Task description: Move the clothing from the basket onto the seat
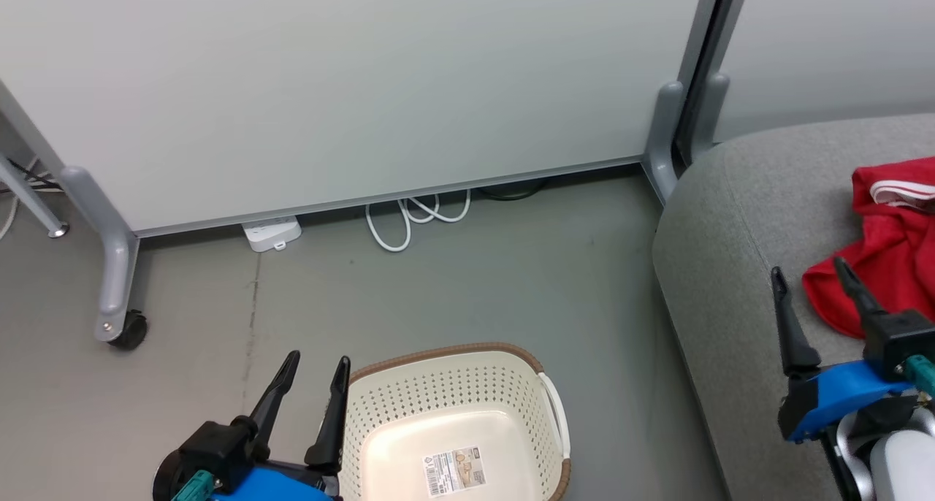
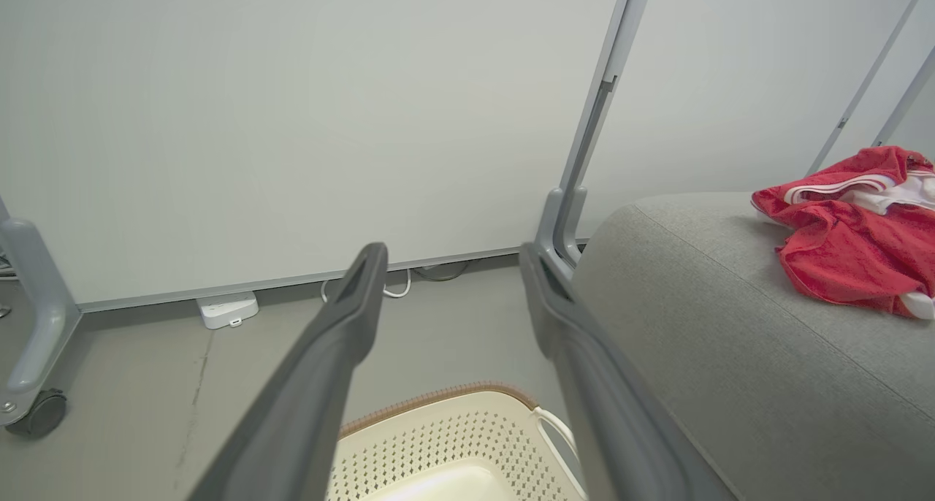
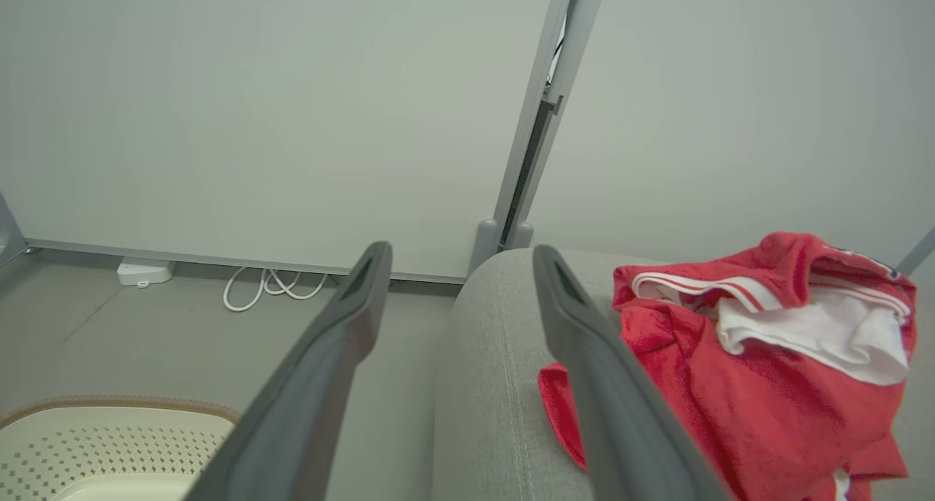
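Head view: red clothing (image 1: pixel 887 267) lies crumpled on the grey seat (image 1: pixel 730 267); the basket (image 1: pixel 453 391) stands on the floor (image 1: pixel 438 289) nearby; left gripper (image 1: pixel 318 358) and right gripper (image 1: pixel 807 267) both spread, grasping nothing

Everything's lit bright and even, looks like from above, super soft, no glare off the pale wall panel (image 1: pixel 365 85) and only a thin dark shadow under its bottom edge. Head view is crisp; the wrist views bow straight lines toward the edges, and the fingers (image 2: pixel 321 384) of my left gripper (image 2: pixel 451 267) look slightly soft up close.
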`<state>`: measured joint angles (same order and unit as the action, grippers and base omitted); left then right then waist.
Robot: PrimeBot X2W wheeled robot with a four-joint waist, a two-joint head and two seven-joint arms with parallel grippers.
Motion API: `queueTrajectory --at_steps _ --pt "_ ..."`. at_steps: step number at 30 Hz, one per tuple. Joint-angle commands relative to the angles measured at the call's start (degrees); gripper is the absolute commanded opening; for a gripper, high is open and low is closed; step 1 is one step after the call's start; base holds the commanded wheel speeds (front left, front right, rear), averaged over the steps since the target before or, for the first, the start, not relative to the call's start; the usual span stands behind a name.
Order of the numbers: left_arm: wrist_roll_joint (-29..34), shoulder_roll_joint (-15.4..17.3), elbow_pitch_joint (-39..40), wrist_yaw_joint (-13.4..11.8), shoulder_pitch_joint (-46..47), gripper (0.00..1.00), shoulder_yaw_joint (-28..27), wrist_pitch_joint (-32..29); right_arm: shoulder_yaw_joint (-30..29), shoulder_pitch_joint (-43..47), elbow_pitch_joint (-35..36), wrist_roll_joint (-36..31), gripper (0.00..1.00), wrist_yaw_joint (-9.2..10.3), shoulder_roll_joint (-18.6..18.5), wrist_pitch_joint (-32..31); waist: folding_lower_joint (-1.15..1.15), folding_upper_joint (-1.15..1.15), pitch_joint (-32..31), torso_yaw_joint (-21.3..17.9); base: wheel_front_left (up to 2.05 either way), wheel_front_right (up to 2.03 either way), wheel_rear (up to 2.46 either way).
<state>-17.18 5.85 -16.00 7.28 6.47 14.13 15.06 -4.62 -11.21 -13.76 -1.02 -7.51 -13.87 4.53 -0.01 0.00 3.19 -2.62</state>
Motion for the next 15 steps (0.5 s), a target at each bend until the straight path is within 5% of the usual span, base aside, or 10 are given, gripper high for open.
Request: queueTrajectory --at_steps 1,15 --pt "0.49 -0.08 -0.39 0.04 -1.36 1.00 -0.92 0.17 0.40 2.23 2.54 -1.05 1.00 0.04 1.08 -0.72 0.01 0.00 -1.65 1.83 0.00 0.00 0.00" --pt "1.83 -0.61 -2.41 0.14 -4.05 1.00 -7.96 0.17 1.56 13.37 15.18 -3.11 1.00 0.04 9.20 -3.75 0.01 0.00 -4.10 5.04 0.00 0.00 0.00"
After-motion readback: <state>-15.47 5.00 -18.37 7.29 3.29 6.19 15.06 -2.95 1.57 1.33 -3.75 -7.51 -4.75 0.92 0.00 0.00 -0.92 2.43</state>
